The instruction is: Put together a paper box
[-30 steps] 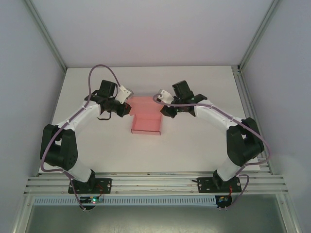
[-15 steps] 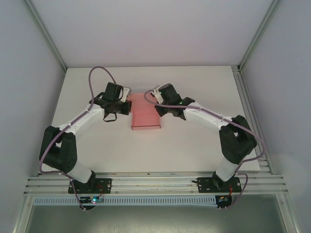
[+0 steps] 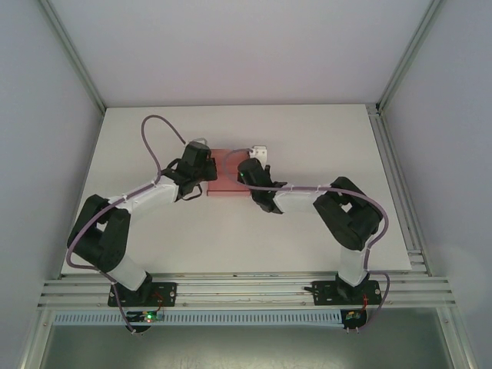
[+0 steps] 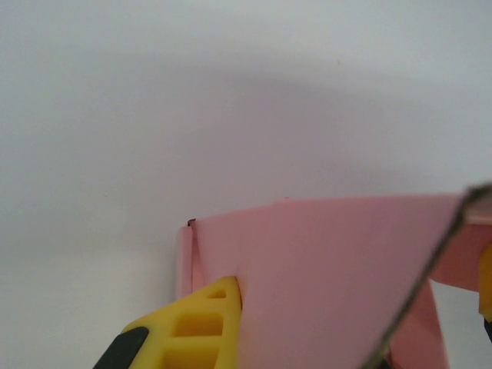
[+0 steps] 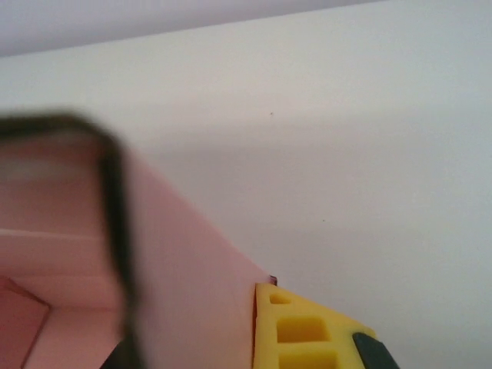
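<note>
The paper box [image 3: 229, 173], thin pink card folded into a low rectangle, lies mid-table between my two grippers. My left gripper [image 3: 206, 171] is at its left side and my right gripper [image 3: 247, 174] at its right side. In the left wrist view one yellow finger [image 4: 200, 323] presses against a raised pink wall [image 4: 330, 277], which hides the other finger; the gripper [image 4: 244, 288] is shut on the card. The right wrist view mirrors this: a yellow finger [image 5: 300, 330] sits tight against a pink wall [image 5: 184, 261], and that gripper [image 5: 255, 288] is shut on it.
The white table [image 3: 323, 138] has free room behind the box and to both sides. Grey enclosure walls ring it. An aluminium rail [image 3: 246, 290] with both arm bases runs along the near edge.
Both arms have swung inward onto the box from either side. The right gripper has shut. The pink card now looks shorter and more folded up than a second ago.
</note>
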Controlling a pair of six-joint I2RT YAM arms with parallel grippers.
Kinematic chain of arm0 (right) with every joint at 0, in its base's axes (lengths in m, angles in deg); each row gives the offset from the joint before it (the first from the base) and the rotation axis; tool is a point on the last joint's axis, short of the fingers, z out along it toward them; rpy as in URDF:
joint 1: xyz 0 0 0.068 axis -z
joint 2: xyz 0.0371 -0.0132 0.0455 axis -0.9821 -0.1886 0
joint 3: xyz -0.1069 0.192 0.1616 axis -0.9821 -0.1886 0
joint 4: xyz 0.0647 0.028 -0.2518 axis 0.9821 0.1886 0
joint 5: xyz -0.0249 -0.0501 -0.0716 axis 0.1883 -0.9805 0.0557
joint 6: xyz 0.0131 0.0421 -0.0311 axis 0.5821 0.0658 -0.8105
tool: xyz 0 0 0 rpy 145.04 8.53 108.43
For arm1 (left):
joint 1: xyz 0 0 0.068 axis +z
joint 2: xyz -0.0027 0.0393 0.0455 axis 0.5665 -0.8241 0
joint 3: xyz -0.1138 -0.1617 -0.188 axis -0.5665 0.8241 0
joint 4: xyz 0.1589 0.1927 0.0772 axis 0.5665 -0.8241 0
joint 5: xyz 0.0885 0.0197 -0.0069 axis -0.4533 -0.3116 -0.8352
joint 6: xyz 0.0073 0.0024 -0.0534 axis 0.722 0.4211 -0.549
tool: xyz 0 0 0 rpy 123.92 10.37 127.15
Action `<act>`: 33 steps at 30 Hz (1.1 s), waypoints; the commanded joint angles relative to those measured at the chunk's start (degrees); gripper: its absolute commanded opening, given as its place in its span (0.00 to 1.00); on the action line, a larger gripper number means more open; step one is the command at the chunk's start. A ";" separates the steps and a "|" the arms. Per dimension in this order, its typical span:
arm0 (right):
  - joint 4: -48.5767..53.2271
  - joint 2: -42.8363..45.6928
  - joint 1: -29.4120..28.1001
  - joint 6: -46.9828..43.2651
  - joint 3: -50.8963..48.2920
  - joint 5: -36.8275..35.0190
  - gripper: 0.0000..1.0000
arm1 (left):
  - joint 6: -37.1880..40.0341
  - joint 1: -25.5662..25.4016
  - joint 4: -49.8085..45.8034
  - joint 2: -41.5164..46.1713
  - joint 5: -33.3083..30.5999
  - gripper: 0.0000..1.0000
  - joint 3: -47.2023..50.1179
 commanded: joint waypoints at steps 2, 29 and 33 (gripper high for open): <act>-13.11 -0.41 -2.54 3.58 -3.67 -2.27 0.00 | -0.43 -1.10 6.16 0.23 4.66 0.00 1.41; -35.48 -1.81 -9.71 -12.83 -19.38 -5.88 0.00 | 0.17 -1.39 8.99 12.03 0.76 0.10 23.07; -31.25 -0.75 -10.48 -13.74 -19.38 -8.33 0.00 | -1.23 -1.40 -5.01 19.32 -3.03 0.42 19.74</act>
